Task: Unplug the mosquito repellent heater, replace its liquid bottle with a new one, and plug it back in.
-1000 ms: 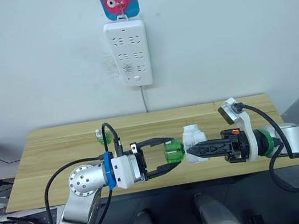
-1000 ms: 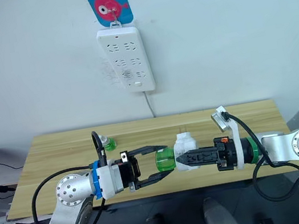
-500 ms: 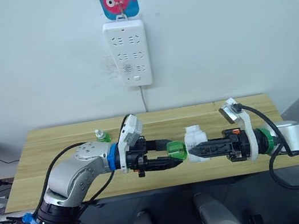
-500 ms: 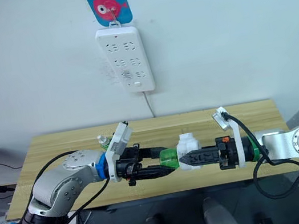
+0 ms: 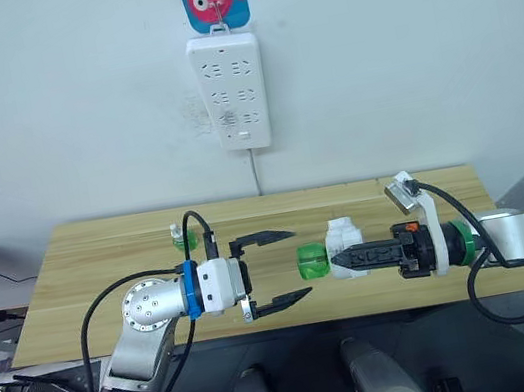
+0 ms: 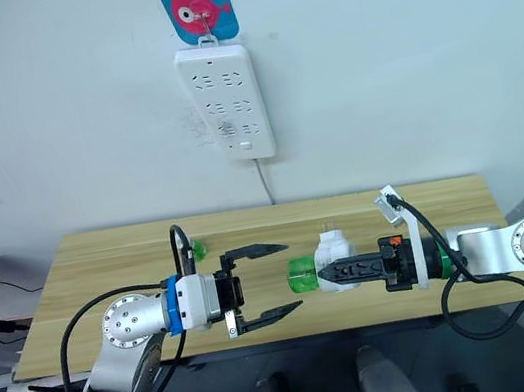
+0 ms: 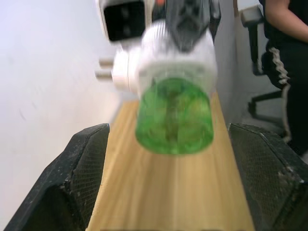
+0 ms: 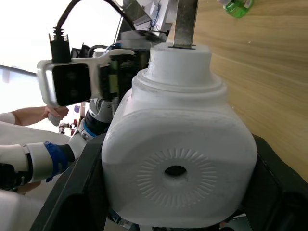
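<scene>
Your right gripper [image 5: 339, 260] clamps the mosquito repellent heater [image 5: 344, 246], its liquid bottle [image 5: 311, 259] facing your wide-spread left gripper [image 5: 285, 266].

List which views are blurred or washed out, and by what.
Left wrist view: the heater and its green bottle sit soft and out of focus between the sharper fingers. Right wrist view: background bleached white upper left. Both eye views: evenly lit and sharp.
</scene>
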